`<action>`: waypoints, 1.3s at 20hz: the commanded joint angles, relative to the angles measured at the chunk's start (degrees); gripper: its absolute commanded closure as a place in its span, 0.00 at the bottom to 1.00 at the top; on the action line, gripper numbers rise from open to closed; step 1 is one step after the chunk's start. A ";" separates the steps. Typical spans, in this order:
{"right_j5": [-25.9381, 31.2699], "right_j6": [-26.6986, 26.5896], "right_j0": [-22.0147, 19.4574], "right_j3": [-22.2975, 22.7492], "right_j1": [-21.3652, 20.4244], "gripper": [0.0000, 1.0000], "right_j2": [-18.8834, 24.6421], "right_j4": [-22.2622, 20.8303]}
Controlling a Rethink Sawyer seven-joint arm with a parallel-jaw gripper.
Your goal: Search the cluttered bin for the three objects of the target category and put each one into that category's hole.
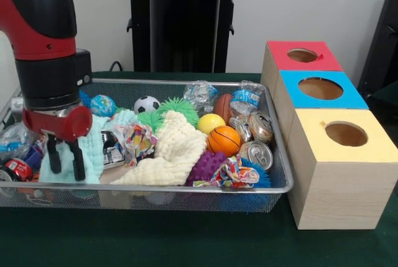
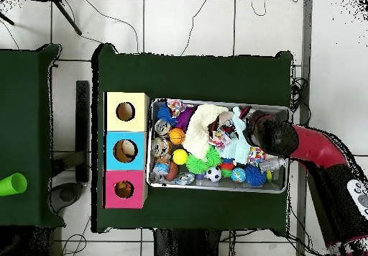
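Note:
A wire mesh bin (image 1: 186, 189) holds mixed clutter. Among the balls are a soccer ball (image 1: 147, 104), a yellow ball (image 1: 211, 123), a small basketball (image 1: 224, 140) and a green spiky ball (image 1: 177, 108). Crushed cans (image 1: 260, 126) and plastic bottles (image 1: 247, 98) lie at the right end, and a cream cloth (image 1: 174, 149) fills the middle. My gripper (image 1: 67, 172) hangs open over a pale teal cloth (image 1: 94, 149) at the bin's left end, with nothing between its fingers. Overhead, the arm (image 2: 309, 149) covers the gripper and that end of the bin (image 2: 215, 189).
Three wooden boxes with round holes stand in a row right of the bin: red top (image 1: 303, 55), blue top (image 1: 320, 88), yellow top (image 1: 346, 134). A red can (image 1: 15, 170) lies at the bin's far left. A green cup (image 2: 12, 185) sits on a side table.

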 commanded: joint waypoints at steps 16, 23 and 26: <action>-7.99 -1.39 -7.76 16.21 -0.27 0.00 -1.25 -7.25; -3.90 5.80 -1.11 13.88 -3.01 0.00 -4.36 -1.54; -0.27 5.76 -0.37 13.45 -6.40 0.00 -5.27 1.33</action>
